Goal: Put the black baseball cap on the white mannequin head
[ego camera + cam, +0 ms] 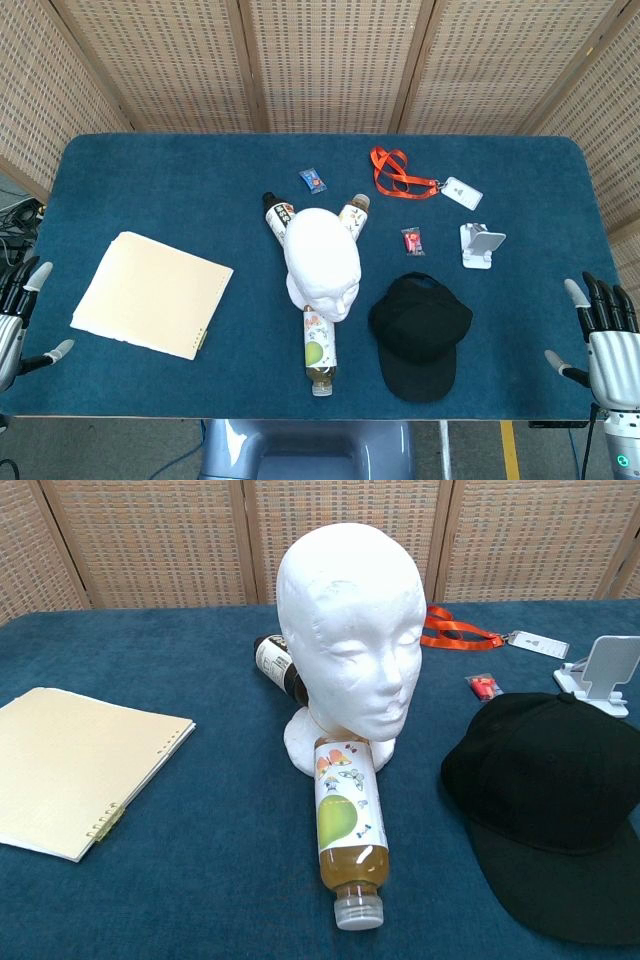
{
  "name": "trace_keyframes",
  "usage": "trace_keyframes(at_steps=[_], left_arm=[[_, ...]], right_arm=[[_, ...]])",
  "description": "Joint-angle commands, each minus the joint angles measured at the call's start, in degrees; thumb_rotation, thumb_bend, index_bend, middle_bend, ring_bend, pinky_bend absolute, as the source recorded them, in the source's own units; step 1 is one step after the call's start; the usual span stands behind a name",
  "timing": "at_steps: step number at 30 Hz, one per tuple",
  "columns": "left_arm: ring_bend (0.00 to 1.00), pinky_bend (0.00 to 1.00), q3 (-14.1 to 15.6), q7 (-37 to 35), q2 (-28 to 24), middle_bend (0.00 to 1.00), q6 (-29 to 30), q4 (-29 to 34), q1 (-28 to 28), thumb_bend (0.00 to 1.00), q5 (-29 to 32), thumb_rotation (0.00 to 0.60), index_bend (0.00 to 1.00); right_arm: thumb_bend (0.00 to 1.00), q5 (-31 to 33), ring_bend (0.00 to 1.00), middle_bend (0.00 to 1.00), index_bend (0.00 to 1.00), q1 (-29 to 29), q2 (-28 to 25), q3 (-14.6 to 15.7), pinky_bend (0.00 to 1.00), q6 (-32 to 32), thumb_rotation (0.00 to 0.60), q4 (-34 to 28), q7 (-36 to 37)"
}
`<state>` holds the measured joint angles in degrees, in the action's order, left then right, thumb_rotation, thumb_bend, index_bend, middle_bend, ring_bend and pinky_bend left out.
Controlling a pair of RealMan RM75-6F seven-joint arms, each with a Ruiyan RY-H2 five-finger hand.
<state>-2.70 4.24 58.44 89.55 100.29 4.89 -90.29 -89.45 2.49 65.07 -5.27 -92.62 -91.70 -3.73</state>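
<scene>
The white mannequin head (320,260) (350,640) stands upright in the middle of the blue table, bare, facing the near edge. The black baseball cap (420,335) (555,810) lies flat on the cloth just right of it, brim toward the front edge. My right hand (605,335) hangs at the right front corner with fingers spread and nothing in it, well right of the cap. My left hand (18,315) sits at the left edge, fingers apart and empty. Neither hand shows in the chest view.
Three bottles lie around the head's base: one in front (319,350) (348,830), two behind (278,215) (353,213). A cream notebook (152,293) (75,770) lies at left. A white phone stand (481,245), red packet (412,241), orange lanyard (400,175) and blue candy (313,180) lie behind.
</scene>
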Motion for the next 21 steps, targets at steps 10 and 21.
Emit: trace_keyframes(at_steps=[10,21], left_arm=[[0.00,0.00,0.0,-1.7,-0.5,0.00,-0.1,-1.4,-0.2,0.00,0.5,0.600,0.00],[0.00,0.00,-0.6,0.0,0.0,0.00,-2.4,-1.3,1.1,0.00,1.8,0.600,0.00]], right_arm=[[0.00,-0.8,0.42,0.37,0.00,0.3,0.4,0.5,0.17,0.5,0.600,-0.2,-1.3],[0.00,-13.1,1.00,0.91,0.00,3.1,1.1,7.9,1.00,5.5,0.600,4.8,-1.9]])
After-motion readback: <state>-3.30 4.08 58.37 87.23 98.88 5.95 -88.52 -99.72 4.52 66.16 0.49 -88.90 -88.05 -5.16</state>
